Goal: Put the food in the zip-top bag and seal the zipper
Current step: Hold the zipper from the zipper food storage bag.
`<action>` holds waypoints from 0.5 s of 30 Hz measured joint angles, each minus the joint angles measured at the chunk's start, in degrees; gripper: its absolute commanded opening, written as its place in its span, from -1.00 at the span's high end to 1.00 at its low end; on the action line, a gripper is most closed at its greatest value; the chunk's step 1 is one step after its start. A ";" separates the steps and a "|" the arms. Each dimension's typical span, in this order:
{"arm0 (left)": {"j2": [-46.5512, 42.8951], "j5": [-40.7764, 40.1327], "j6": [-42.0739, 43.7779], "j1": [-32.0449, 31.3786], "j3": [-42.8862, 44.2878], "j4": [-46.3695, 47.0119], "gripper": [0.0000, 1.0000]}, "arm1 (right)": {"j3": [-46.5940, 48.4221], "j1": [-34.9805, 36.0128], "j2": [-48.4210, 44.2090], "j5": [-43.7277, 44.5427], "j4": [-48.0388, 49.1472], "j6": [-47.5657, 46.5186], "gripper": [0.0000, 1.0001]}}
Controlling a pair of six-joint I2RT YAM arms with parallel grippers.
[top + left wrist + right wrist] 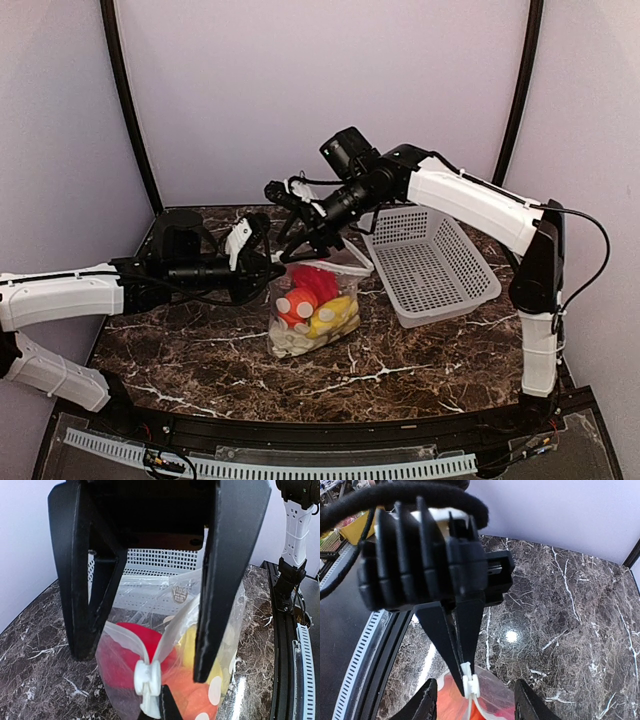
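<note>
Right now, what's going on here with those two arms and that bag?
The colourful toy foods already sit inside the clear dotted plastic bag. The left pincer is shut on the bag's whitish zipper strip by its slider, while the right pincer hangs open astride the bag. The zipper is not yet sealed.

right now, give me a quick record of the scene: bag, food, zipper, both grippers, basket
zip-top bag: on the table, top edge held up
food: inside the bag; red, orange, yellow, white pieces show
zipper: at the bag top, pinched
left gripper: shut on the zipper
right gripper: open, straddling the bag top
basket: white mesh, beside the bag
</note>
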 measured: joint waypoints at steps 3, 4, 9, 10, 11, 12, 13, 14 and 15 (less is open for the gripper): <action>-0.31 -0.07 0.02 0.00 0.00 -0.35 0.98 | 0.61 0.22 1.29 0.85 -0.17 -0.61 0.15; -0.44 -0.09 0.04 0.00 0.00 -0.46 0.98 | 0.61 0.28 1.55 1.14 -0.39 -0.85 0.19; -0.83 -0.61 0.33 0.00 0.00 -1.27 0.98 | 0.66 0.57 1.84 2.14 -1.09 -2.05 0.49; -0.83 -0.76 0.37 0.00 0.00 -1.27 0.98 | 0.66 0.57 1.84 2.16 -1.11 -2.16 0.50; -0.83 -0.90 0.42 0.00 0.00 -1.29 0.98 | 0.66 0.57 1.84 2.19 -1.11 -2.54 0.52; -0.85 -0.98 0.42 0.00 0.00 -1.31 0.98 | 0.66 0.57 1.84 2.23 -1.16 -2.56 0.58; -0.83 -1.09 0.44 0.00 0.00 -1.33 0.98 | 0.66 0.57 1.84 2.23 -1.16 -2.58 0.65; -0.83 -1.16 0.44 0.00 0.00 -1.36 0.98 | 0.66 0.57 1.84 2.23 -1.14 -2.62 0.71; -0.83 -1.27 0.44 0.00 0.00 -1.36 0.98 | 0.66 0.57 1.84 2.16 -1.14 -2.62 0.76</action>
